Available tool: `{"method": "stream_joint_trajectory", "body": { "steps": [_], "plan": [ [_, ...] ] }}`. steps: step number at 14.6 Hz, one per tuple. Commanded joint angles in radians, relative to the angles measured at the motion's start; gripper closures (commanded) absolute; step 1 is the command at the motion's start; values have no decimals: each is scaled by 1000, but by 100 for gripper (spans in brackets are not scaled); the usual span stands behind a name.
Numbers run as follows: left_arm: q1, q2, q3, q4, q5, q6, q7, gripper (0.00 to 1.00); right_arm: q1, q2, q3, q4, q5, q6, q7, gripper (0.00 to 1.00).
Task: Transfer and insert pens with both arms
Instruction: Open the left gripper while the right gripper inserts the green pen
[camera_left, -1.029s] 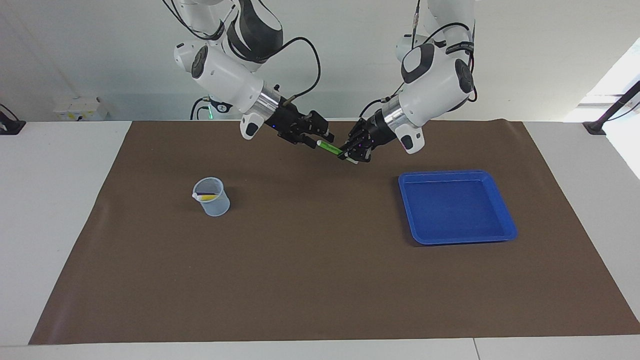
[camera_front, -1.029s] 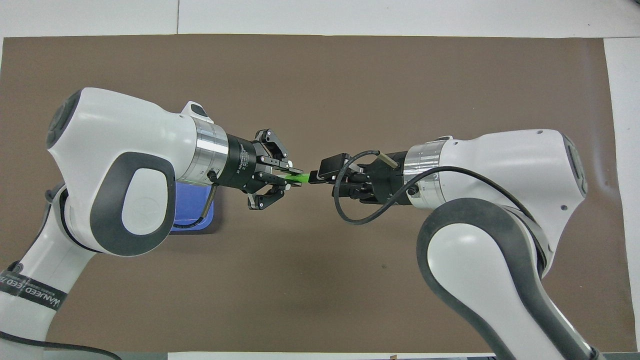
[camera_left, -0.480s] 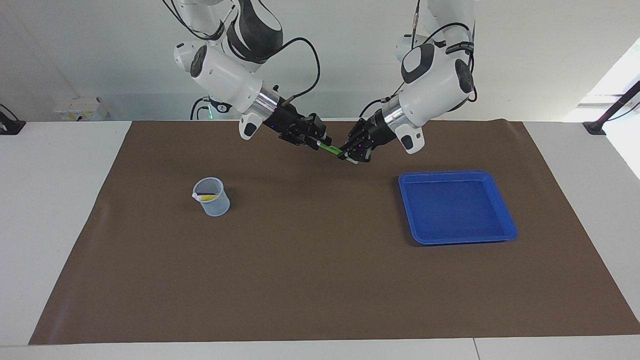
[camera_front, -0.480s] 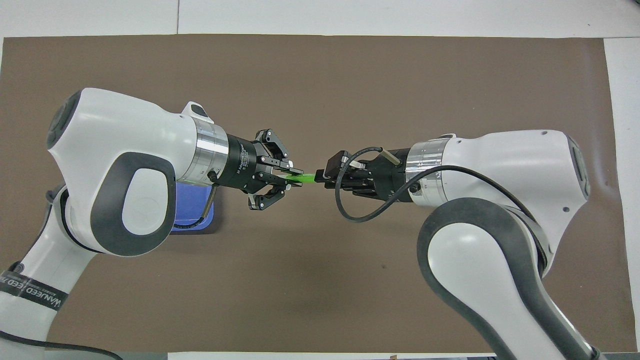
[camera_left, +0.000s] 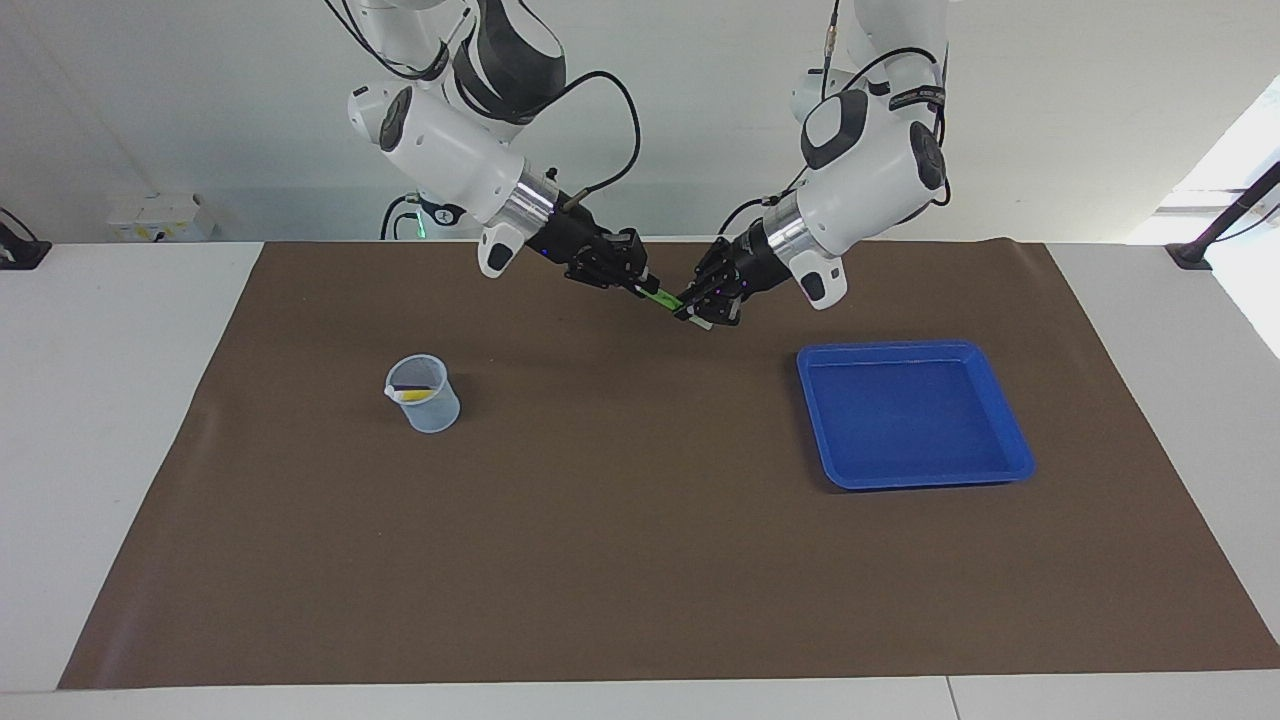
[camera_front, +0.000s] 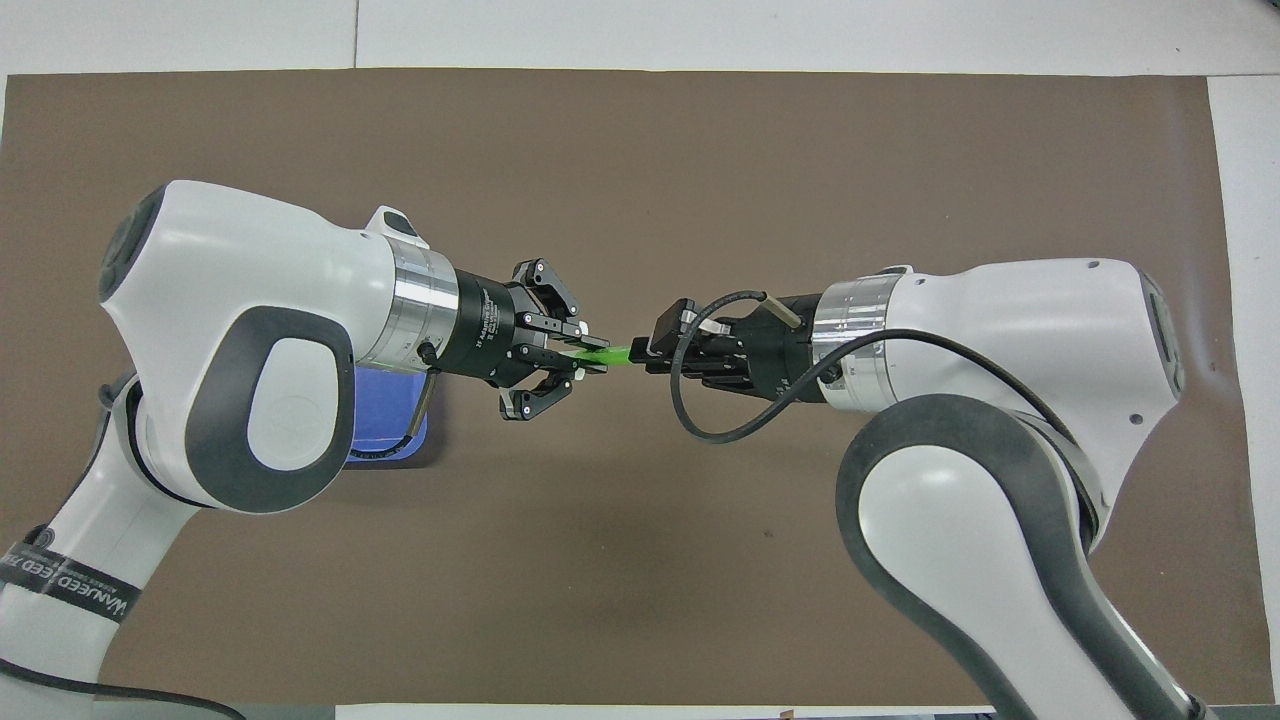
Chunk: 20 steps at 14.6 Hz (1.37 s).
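Now both grippers clamp the green pen in mid-air above the middle of the brown mat. The right gripper, spread apart a second earlier, has clenched onto one end; the left gripper still grasps the other. Judgement: handover is half complete, left release pending. Yellow and purple pens already stand in the cup; the blue tray holds none.
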<state>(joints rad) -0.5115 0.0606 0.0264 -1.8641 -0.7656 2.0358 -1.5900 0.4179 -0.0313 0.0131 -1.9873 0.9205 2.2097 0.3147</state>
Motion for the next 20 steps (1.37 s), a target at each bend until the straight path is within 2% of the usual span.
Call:
{"method": "stream_joint_trajectory", "body": {
  "steps": [1, 3, 4, 7, 9, 11, 13, 18, 20],
  "plan": [
    [-8, -48, 9, -29, -12, 43, -10, 0, -56, -5, -2, -7, -12, -73, -35, 100],
    [-2, -47, 10, -27, -9, 43, 4, 0, -103, -10, -7, 5, -28, -146, -72, 100],
    [7, -48, 12, -23, -3, 43, 2, 0, -140, -9, -8, 37, -52, -219, -94, 100],
    [19, -48, 17, -20, 2, 41, 1, 0, -244, 33, -7, 201, -384, -462, -237, 100],
    [19, -48, 17, -20, 2, 41, -1, 0, -312, 79, -7, 316, -556, -571, -467, 100],
    [24, -48, 17, -20, 2, 41, 1, 0, -356, 85, -8, 318, -696, -576, -715, 100],
    [24, -47, 17, -18, 2, 41, 1, 0, -351, 88, -7, 311, -849, -545, -844, 100],
    [27, -45, 18, -17, 2, 46, 2, 0, -344, 59, -7, 187, -888, -466, -861, 100],
    [57, -42, 17, -12, 17, 43, 13, 0, -352, 39, -7, 133, -899, -418, -888, 100]
  ]
}}
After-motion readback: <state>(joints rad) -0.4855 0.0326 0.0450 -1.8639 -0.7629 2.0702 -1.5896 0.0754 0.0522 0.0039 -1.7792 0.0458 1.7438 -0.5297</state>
